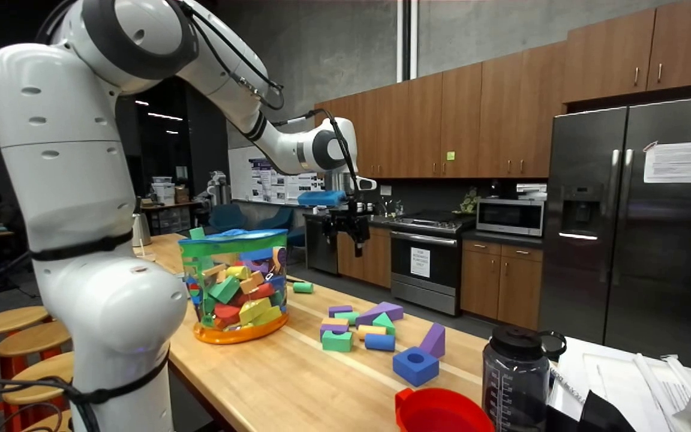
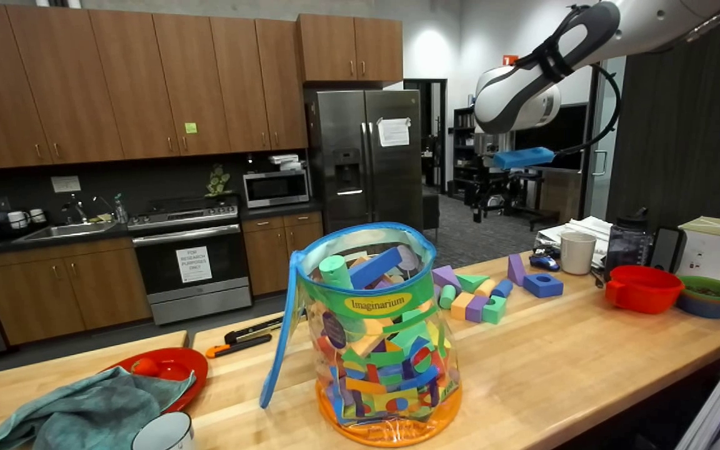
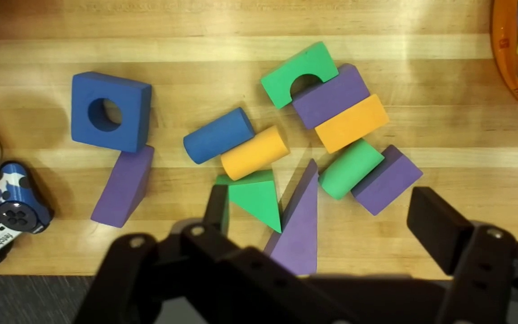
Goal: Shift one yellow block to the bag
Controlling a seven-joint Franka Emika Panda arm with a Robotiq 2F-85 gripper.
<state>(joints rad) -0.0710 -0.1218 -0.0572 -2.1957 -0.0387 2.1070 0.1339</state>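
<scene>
Holding nothing, my gripper (image 3: 326, 216) hangs well above the desk (image 2: 560, 350) by its kitchen-side edge, fingers (image 3: 441, 229) spread wide. Below, a yellow cylinder (image 3: 254, 153) touches a blue cylinder (image 3: 218, 135), and a yellow rectangular block (image 3: 352, 122) rests against a purple block (image 3: 331, 96), all toward that edge. The clear bag (image 2: 377, 304), with its green band and orange base, stands upright between the desk's two long edges, full of coloured blocks (image 2: 375, 267) and apart from the loose ones. In both exterior views a red bowl (image 1: 444, 414) stands near a black-lidded bottle (image 1: 514, 381).
</scene>
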